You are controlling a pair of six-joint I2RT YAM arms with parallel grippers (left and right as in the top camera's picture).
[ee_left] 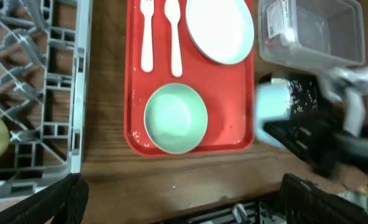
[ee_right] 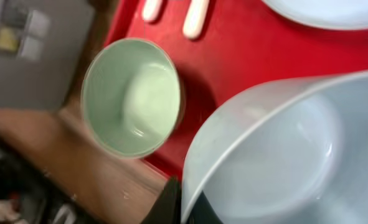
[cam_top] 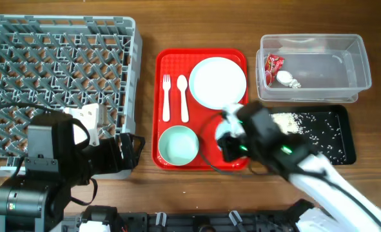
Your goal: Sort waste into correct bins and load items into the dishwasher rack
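Grey lattice of the dishwasher rack (cam_top: 61, 58) fills the far left from overhead. The red serving tray (cam_top: 161, 96) sits centre, carrying the fork (cam_top: 166, 96), spoon (cam_top: 182, 98), plate (cam_top: 217, 82) and pale green bowl (cam_top: 178, 145). The right gripper (cam_top: 231, 132) hangs over its near right corner.

The left wrist view shows the left gripper (ee_left: 182, 180) spread wide and empty.

In the right wrist view, the light blue bowl (ee_right: 277, 155) is tilted, its rim pinched between the right fingers.

Such a thin rim hold could slip and drop the bowl onto the green one. The path to the tray is clear of the left arm.

The wooden table (cam_top: 145, 26) looks smooth. No room shows.
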